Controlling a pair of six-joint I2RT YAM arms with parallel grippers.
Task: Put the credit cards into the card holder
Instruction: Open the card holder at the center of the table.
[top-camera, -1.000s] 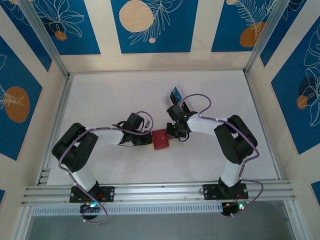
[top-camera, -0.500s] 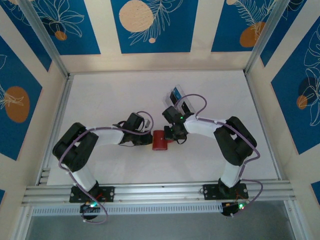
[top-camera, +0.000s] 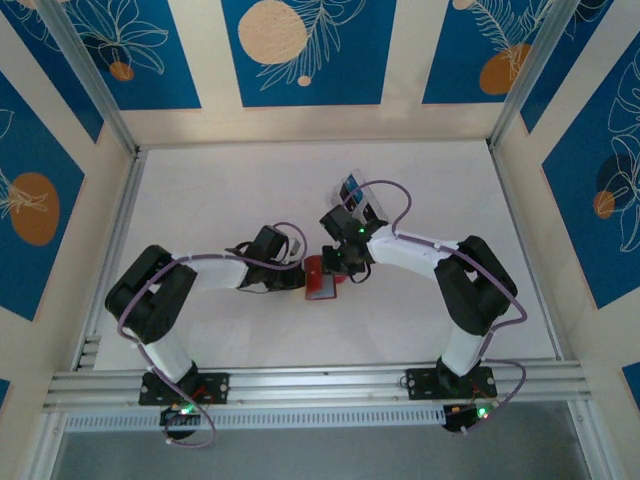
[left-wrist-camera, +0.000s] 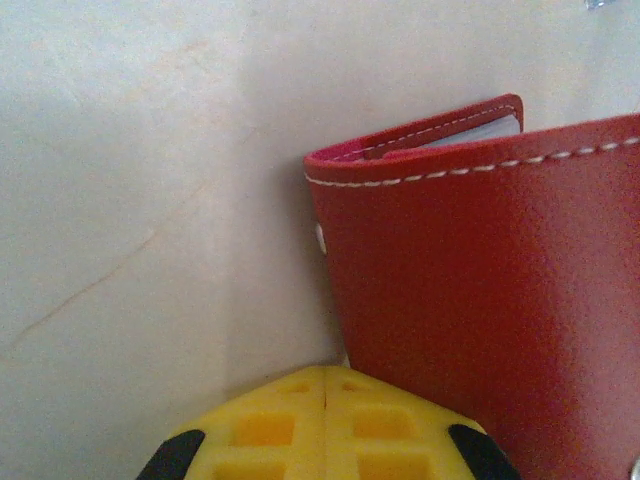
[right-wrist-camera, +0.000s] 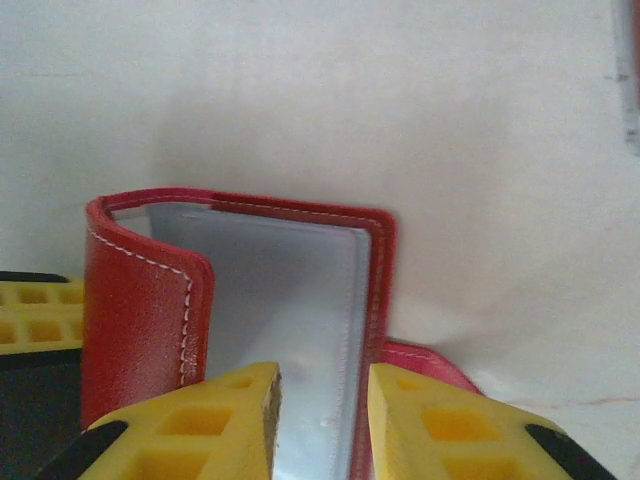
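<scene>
The card holder (top-camera: 322, 279) sits mid-desk (top-camera: 220, 200), right between the two tools and partly open. From the right wrist its red cover (right-wrist-camera: 135, 300) curls up on the left, and the pale grey inner face (right-wrist-camera: 290, 300) stands exposed behind it.

Left tool (top-camera: 297, 280) is closed. In its own view the pads (left-wrist-camera: 327, 435) meet on a thin seam w/ nothing visible between them, and the red leather wall (left-wrist-camera: 480, 300) rises just beside them. Whether it's pinning a flap or only bracing against it, can't tell.

Right tool (top-camera: 343, 270) has its jaws parted, w/ a clear gap (right-wrist-camera: 322, 420) through which the grey lining shows. It grips nothing and is aimed at the inner face.

The credit cards (top-camera: 351, 187) aren't in yet. One blue one shows in the clear tray (top-camera: 366, 203) just beyond the right arm, apart from the holder.

Handling, as a guess: the holder looks light, w/ springy leather that prob. wants to fold shut, so one tool should hold the cover by its stitched edge while the other feeds. The cards are thin, stiff and likely slick — take one by a short edge, leaving most of its length free to slide into the pocket. The plastic lining looks smooth, so entry should be easy if the angle's flat.
</scene>
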